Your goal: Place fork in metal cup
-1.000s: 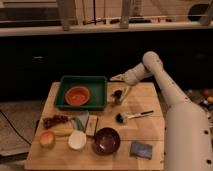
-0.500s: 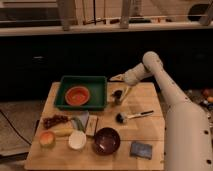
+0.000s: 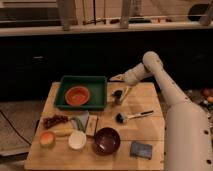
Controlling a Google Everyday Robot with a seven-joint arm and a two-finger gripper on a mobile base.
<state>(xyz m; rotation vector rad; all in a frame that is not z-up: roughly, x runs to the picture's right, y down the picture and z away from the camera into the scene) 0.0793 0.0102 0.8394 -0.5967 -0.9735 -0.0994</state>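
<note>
The gripper [image 3: 118,78] sits at the far edge of the wooden table [image 3: 150,132], just right of the green tray's back corner and up above the metal cup [image 3: 118,96]. Can't tell what it's doing grip-wise, honestly.

The pale yellowish stick near the metal cup is one of the gripper's fingers, tilted to the right, top end pointing toward the arm. The cup itself stands just beside the right wall of the green tray [image 3: 98,92], which has an orange bowl [image 3: 77,95] inside it.

A bit nearer the camera there's a black-headed brush [image 3: 131,117] lying on the wood with its white handle pointing right. Closer still: a dark maroon bowl [image 3: 106,140], a white bowl [image 3: 77,139] to its left, and a grey sponge-looking block [image 3: 141,149] to its right. Grapes [image 3: 54,120] and a peach-like fruit [image 3: 47,139] sit at the left side.
</note>
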